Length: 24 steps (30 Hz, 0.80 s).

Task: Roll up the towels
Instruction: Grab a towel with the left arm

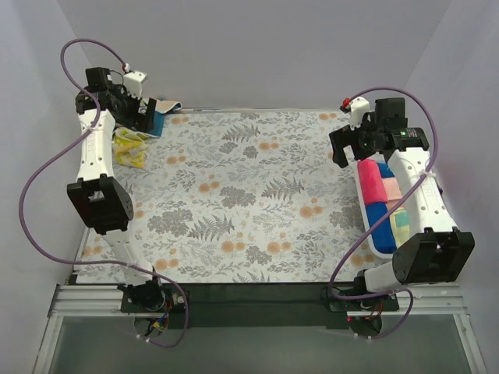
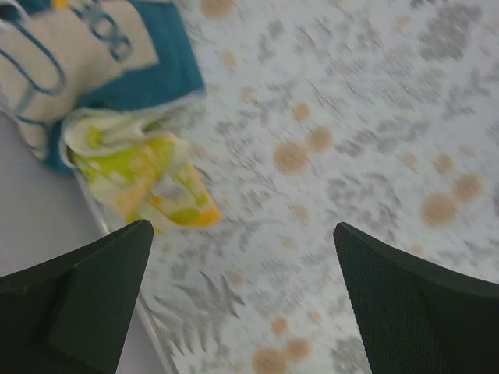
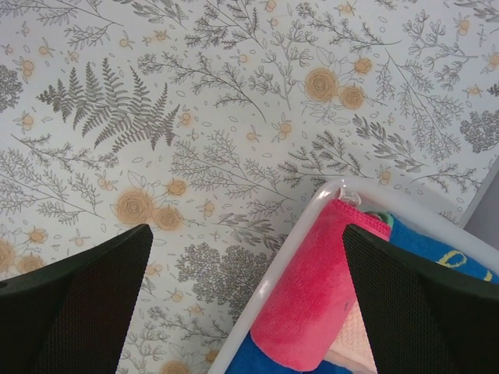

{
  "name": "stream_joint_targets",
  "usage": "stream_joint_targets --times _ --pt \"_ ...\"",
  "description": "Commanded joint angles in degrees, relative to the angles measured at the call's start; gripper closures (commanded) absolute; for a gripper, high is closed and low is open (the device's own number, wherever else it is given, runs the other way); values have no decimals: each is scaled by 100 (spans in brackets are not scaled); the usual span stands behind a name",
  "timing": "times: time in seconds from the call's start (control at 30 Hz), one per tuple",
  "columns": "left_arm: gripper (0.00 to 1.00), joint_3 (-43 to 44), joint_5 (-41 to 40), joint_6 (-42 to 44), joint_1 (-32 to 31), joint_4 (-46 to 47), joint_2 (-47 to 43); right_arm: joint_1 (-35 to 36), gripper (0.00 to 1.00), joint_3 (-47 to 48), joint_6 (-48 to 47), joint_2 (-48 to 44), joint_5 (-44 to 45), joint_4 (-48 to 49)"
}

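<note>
Well, left gripper (image 2: 242, 234) and right gripper (image 3: 245, 230) hang with jaws released, empty. Yellow towel (image 1: 129, 146) and tan-and-blue towel (image 2: 78, 54) lie at ten o'clock; rolled towels (image 1: 373, 181) fill the basket (image 3: 331, 189) at three o'clock

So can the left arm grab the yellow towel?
Probably yes. The left gripper is open and hangs close by the yellow towel, which lies crumpled with nothing on top. The blue-and-tan towel sits beside it, not over it.
</note>
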Motion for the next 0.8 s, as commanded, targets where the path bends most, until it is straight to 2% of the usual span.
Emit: stream_joint_targets --times 0.0,0.13,0.2,0.27,0.47,0.77 --pt "2 1192 -406 24 134 1041 960 12 2 345 -177 31 264 120" --pt "2 1044 -1075 -117 143 2211 1374 20 2 336 -283 40 475 120" --pt "2 860 -1103 -205 204 2888 1471 21 2 415 -300 75 641 128" --pt "2 920 -1234 -249 257 3591 1943 21 2 564 -336 75 817 120" --pt "2 1614 -1305 -196 293 4006 2815 21 1 565 -336 49 976 76" --pt "2 1562 -1524 -99 345 4999 3457 56 2 503 -301 23 1257 -21"
